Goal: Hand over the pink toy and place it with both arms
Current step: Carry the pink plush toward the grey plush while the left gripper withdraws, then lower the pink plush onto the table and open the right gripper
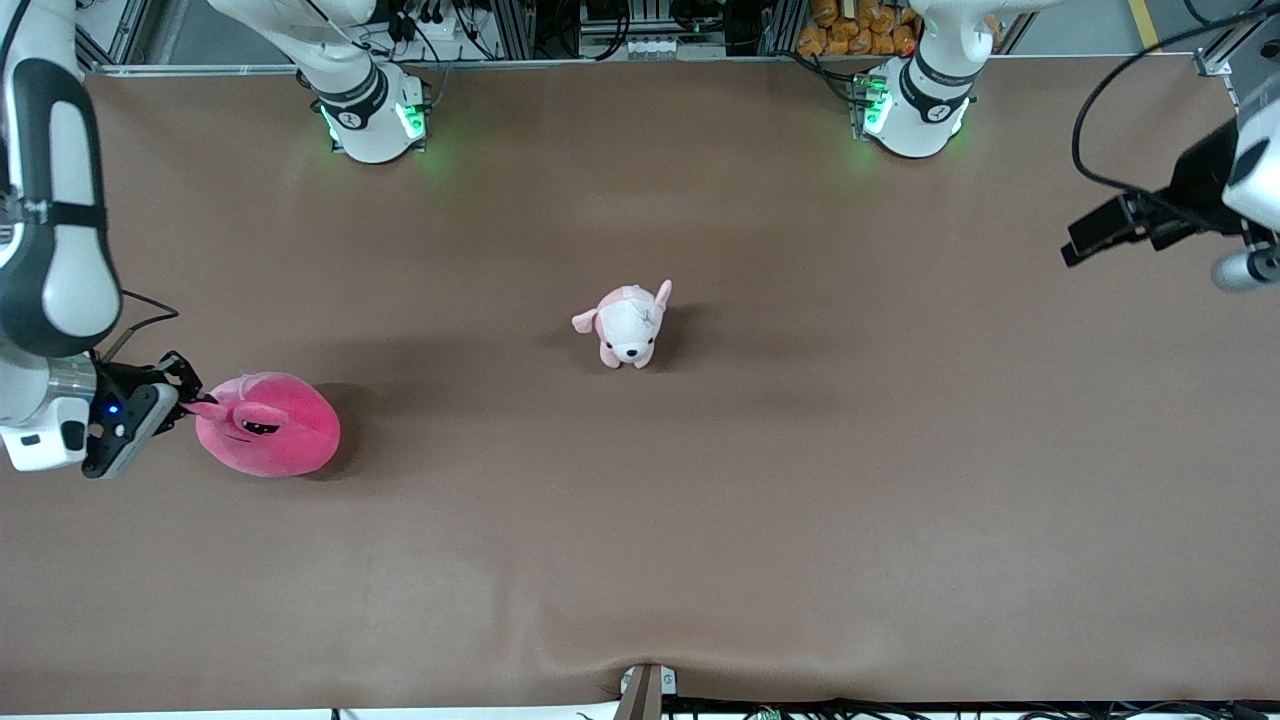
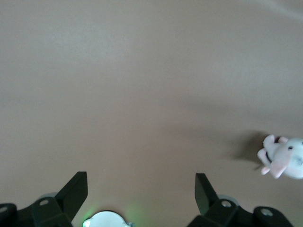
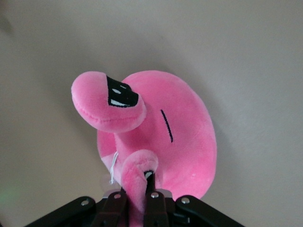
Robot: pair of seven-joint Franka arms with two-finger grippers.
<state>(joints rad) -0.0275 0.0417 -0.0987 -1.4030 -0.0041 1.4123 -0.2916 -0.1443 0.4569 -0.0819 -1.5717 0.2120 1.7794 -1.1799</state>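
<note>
The pink toy (image 1: 270,425), a round hot-pink plush with sleepy dark eyes, is at the right arm's end of the table. My right gripper (image 1: 190,402) is shut on one of its bulging eye stalks; in the right wrist view the fingers (image 3: 154,201) pinch that pink stalk, with the toy's body (image 3: 180,142) just past them. My left gripper (image 1: 1075,245) is over the left arm's end of the table, well apart from the toy. Its jaws stand wide open and empty in the left wrist view (image 2: 141,191).
A small pale pink-and-white puppy plush (image 1: 628,325) stands near the middle of the brown table (image 1: 800,480); it also shows in the left wrist view (image 2: 284,157). The arm bases (image 1: 375,115) stand along the table's edge farthest from the front camera.
</note>
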